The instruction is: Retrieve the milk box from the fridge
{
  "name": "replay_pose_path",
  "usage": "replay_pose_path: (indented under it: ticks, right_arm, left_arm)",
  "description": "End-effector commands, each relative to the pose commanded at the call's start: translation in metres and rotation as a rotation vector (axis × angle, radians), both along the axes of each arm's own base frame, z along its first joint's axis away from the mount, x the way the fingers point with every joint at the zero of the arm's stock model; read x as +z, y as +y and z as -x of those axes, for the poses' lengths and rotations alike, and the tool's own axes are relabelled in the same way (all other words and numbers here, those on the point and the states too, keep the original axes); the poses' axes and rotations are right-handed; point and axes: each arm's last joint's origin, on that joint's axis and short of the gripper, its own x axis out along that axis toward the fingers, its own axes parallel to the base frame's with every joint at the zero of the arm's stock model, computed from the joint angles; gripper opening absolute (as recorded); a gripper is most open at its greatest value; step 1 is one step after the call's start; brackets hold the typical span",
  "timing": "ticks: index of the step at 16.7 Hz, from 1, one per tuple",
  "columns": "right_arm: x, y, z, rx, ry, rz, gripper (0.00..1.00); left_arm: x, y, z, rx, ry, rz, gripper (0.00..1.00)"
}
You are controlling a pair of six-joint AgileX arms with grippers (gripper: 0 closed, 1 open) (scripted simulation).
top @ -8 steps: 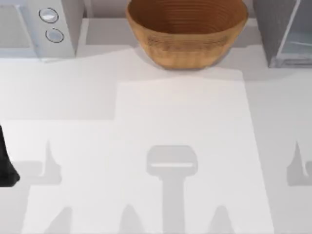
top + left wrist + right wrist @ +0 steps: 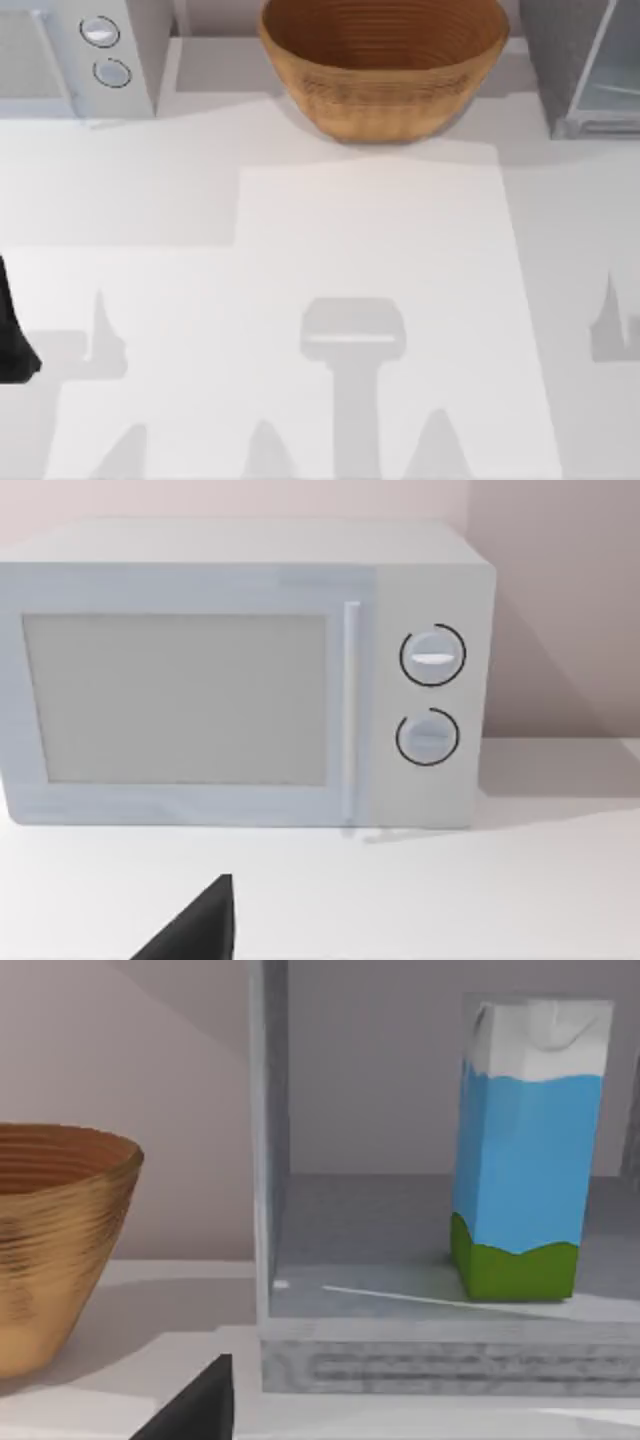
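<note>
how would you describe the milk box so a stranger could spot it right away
Find the fridge, the dark grey cabinet at the table's far right corner, beside the woven basket. Standing upright on its inner floor is the milk box: a small carton with a white top, blue sides and a green base.

White table (image 2: 200,200), pale pinkish wall (image 2: 550,600) behind, soft grey shadows

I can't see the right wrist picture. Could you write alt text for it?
A milk box, white on top, blue in the middle and green at the base, stands upright on the floor of the open grey fridge. Beside the fridge sits a woven brown basket on the white table.
</note>
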Motion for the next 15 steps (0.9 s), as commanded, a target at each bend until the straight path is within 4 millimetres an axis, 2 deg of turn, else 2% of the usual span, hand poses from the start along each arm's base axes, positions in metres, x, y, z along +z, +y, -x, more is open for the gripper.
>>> replay_pose_path:
  ticks: [3,6,10,15]
  right_arm:
    - [0.007,-0.009,-0.017,-0.003,-0.012,0.007,1.00]
    - [0.002,-0.024,-0.040,-0.005,0.012,0.006,1.00]
    - [-0.021,-0.048,-0.066,-0.004,0.067,-0.013,1.00]
    - [-0.049,-0.076,-0.081,0.000,0.074,-0.024,1.00]
  left_arm:
    - [0.000,0.000,0.000,0.000,0.000,0.000,1.00]
    - [0.000,0.000,0.000,0.000,0.000,0.000,1.00]
    - [0.000,0.000,0.000,0.000,0.000,0.000,1.00]
    - [0.000,0.000,0.000,0.000,0.000,0.000,1.00]
